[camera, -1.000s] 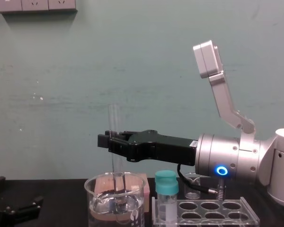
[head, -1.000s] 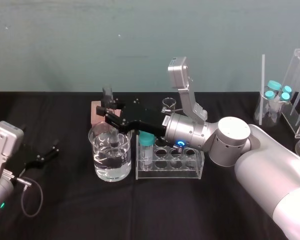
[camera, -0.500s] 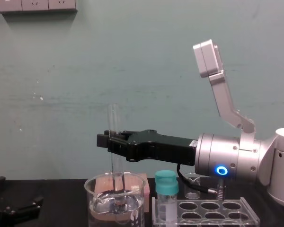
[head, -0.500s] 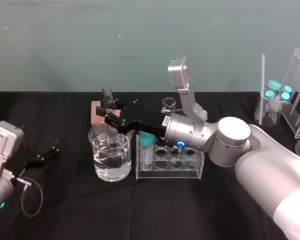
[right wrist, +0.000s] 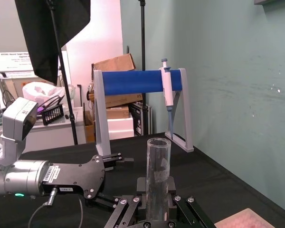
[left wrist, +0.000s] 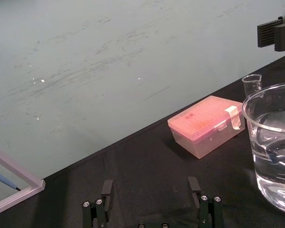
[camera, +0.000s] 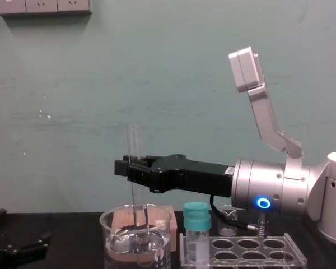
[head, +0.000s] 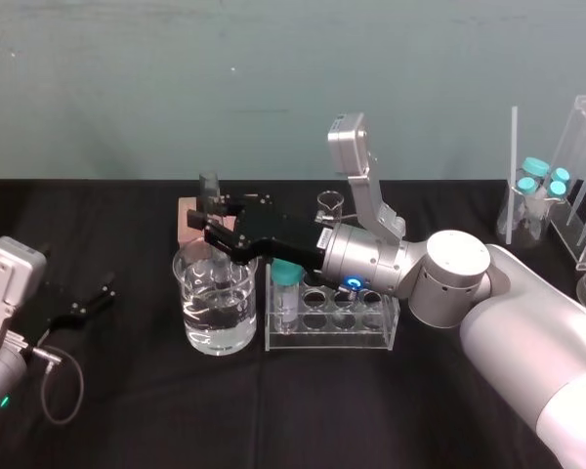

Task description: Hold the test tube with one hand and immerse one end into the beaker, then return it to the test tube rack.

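We are seeing the right end effector (camera: 131,168) reaching out level over the beaker (camera: 135,241), clenched on the test tube (camera: 134,143). The tube is standing upright between its black fingers, gripped at about mid-length. Its open top is sticking up above the fingers and its lower part is going down inside the beaker's rim. We cannot tell whether the bottom tip is under the water or just at the surface.

From the head camera, the beaker (head: 216,303) is sitting on the black bench (head: 127,391) just beside the left end of the test tube rack (head: 332,327). The right end effector (head: 212,227) is hanging directly above the beaker. A teal-capped vial (head: 287,283) is standing in the rack's left front hole. A pink box (head: 188,220) is lying just behind the beaker, and a tiny beaker (head: 329,203) is standing behind the rack.

The left end effector (head: 93,298) is resting low near the bench's left side, well apart from the beaker. In the left wrist view its fingers (left wrist: 107,190) are spread, holding nothing.
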Available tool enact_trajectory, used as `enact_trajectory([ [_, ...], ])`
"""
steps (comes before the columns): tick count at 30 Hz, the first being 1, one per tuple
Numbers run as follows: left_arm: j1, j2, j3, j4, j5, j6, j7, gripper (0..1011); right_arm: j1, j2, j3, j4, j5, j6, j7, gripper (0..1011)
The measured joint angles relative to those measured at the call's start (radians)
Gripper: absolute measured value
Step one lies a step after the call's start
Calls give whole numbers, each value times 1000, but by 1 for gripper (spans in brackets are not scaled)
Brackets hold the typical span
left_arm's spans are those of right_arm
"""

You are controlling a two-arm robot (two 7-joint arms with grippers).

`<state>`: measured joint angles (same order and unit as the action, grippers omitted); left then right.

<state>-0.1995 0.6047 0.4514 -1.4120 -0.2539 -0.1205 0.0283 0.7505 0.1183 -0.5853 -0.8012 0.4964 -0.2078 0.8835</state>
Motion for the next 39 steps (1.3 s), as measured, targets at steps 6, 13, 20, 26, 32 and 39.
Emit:
enact_trajectory([
  [6, 0, 0, 0, 0, 0, 0, 0, 1000, -3, 3, -2, -7, 1, 3, -1, 236],
  [13, 0, 0, 0, 0, 0, 0, 0, 1000, -3, 4, -2, -8, 5, 3, -1, 236],
  [20, 0, 0, 0, 0, 0, 0, 0, 1000, -3, 4, -1, -7, 7, 1, -1, 236],
  [26, 0, 0, 0, 0, 0, 0, 0, 1000, -2, 4, -1, -6, 8, 1, -1, 236],
  [32, 0, 0, 0, 0, 0, 0, 0, 1000, -2, 4, -1, -6, 9, 1, -1, 236],
  [39, 0, 0, 0, 0, 0, 0, 0, 1000, -2, 4, -2, -6, 10, 1, 0, 236],
])
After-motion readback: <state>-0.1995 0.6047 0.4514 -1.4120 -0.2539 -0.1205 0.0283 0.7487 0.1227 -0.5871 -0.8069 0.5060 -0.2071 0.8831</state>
